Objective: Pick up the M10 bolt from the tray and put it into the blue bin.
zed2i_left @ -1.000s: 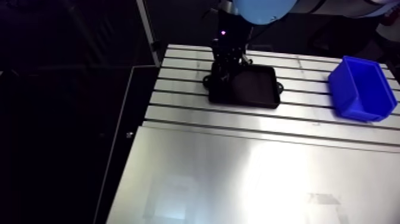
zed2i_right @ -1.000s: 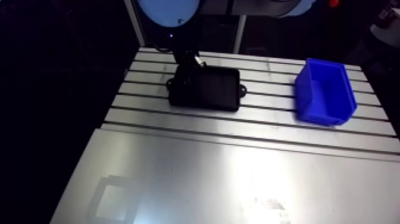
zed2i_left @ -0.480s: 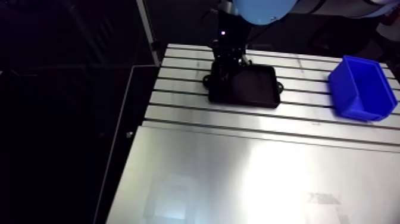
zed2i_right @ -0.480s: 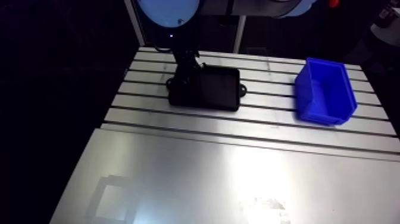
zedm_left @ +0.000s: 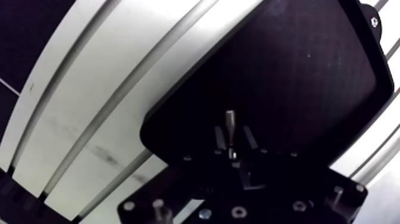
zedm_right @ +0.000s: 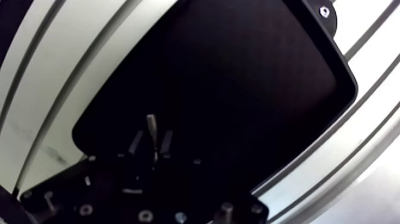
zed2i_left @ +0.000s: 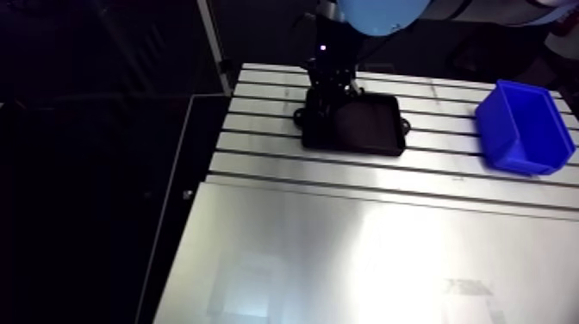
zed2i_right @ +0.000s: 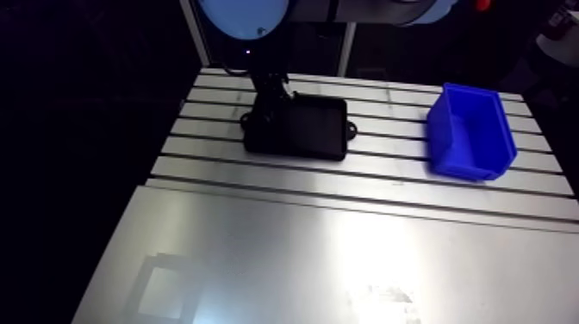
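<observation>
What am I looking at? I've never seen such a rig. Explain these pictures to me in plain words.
This is a single robot arm working at a slotted metal table. Two of the pictures come from a camera fixed high up, apart from the arm, looking down across the table. The other two come from a camera at its wrist, looking down past its two fingers. On the table sit a black tray and, well off to one side, a blue bin. The arm's tip is down at one end of the tray. In the wrist view a small metal bolt lies between the fingers. A slight gap shows beside it, so it does not look gripped yet.
</observation>
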You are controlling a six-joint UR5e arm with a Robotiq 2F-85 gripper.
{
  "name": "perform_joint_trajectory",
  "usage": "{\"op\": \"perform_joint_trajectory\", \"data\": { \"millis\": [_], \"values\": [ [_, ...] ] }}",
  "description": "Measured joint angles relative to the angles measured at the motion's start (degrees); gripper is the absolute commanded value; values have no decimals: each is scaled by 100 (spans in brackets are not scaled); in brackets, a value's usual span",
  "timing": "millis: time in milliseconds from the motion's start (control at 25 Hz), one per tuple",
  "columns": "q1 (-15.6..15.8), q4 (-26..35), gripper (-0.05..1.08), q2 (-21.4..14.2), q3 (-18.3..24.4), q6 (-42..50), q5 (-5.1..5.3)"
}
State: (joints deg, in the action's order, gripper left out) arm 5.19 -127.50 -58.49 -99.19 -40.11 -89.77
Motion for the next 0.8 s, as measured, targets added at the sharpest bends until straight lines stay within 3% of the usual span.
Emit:
{"op": "perform_joint_trajectory", "data": {
  "millis": [800],
  "values": [
    [4,-8,97,-55,32,0,-9]
  ]
}}
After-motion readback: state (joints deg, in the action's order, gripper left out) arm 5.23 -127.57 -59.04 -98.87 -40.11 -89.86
